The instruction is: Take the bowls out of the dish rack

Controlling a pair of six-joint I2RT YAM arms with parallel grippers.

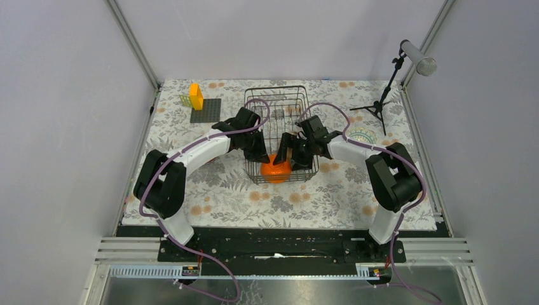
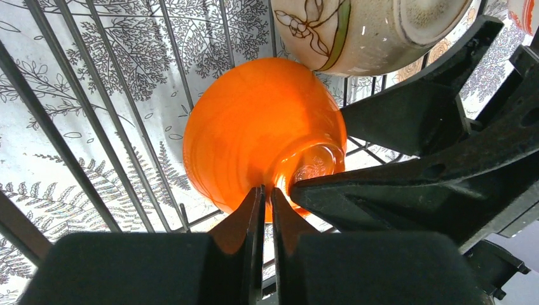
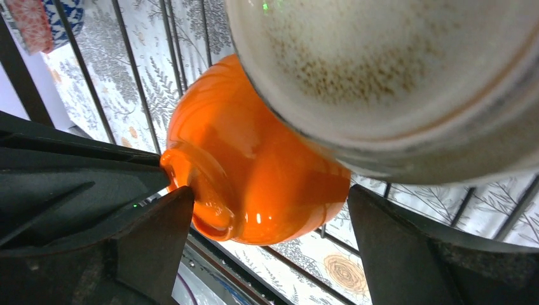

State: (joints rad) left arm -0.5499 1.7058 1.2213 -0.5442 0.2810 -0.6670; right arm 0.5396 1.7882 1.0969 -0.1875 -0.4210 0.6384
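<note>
The black wire dish rack [image 1: 276,101] stands mid-table. The orange bowl [image 1: 276,169] lies tipped at its near end, foot towards the left arm. My left gripper [image 1: 259,152] is shut to a thin slit, its tips [image 2: 267,194] touching the orange bowl [image 2: 254,127] beside its foot. Nothing clearly sits between the fingers. My right gripper [image 1: 293,152] is open and straddles the orange bowl [image 3: 267,165], one finger [image 3: 159,229] at the foot, the other [image 3: 394,241] clear of the far side. A cream flowered bowl [image 2: 356,32] hangs just above; it appears speckled underneath [image 3: 394,76].
A blue-and-white bowl [image 3: 71,11] and a red-patterned bowl [image 3: 32,25] sit on the table outside the rack. A dark grey plate [image 1: 205,110] with a yellow block [image 1: 196,96] is at the far left. A microphone stand [image 1: 383,95] stands far right.
</note>
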